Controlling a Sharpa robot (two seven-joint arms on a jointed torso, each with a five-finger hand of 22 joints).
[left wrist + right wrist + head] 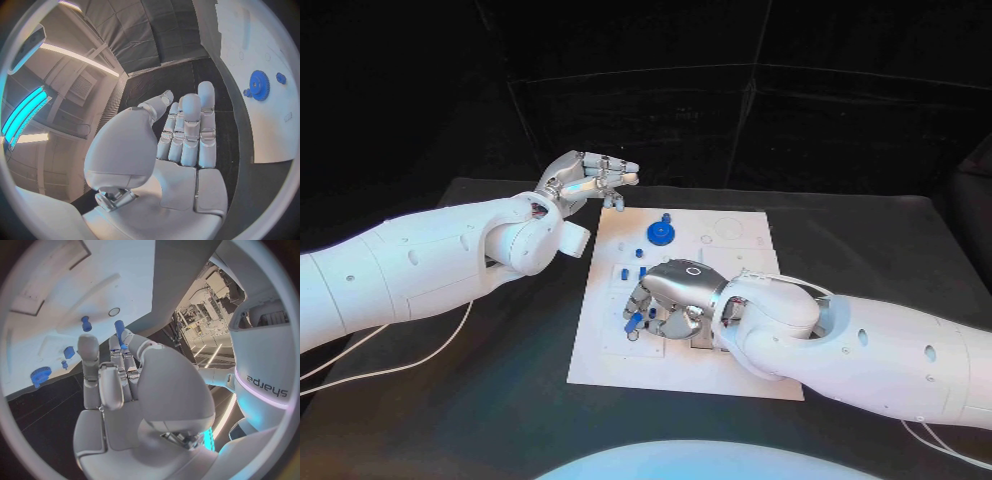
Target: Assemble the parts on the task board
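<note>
The white task board (678, 368) lies in the middle of the table. A blue gear (661, 235) stands near its far end, with small blue parts (629, 272) further down its left side. My right hand (678, 292) hovers low over the board's middle and pinches a slim blue peg (119, 331) at its fingertips; the peg (635, 322) points down at the board's left part. A short blue peg (85, 323) stands just beyond it. My left hand (589, 180) is raised past the board's far left corner, fingers partly curled and holding nothing. The gear (258, 85) lies off to its side.
A white cable (401, 362) trails over the black table under my left arm. Recesses and round holes (728, 228) mark the board's far right part. Bare table lies on both sides of the board.
</note>
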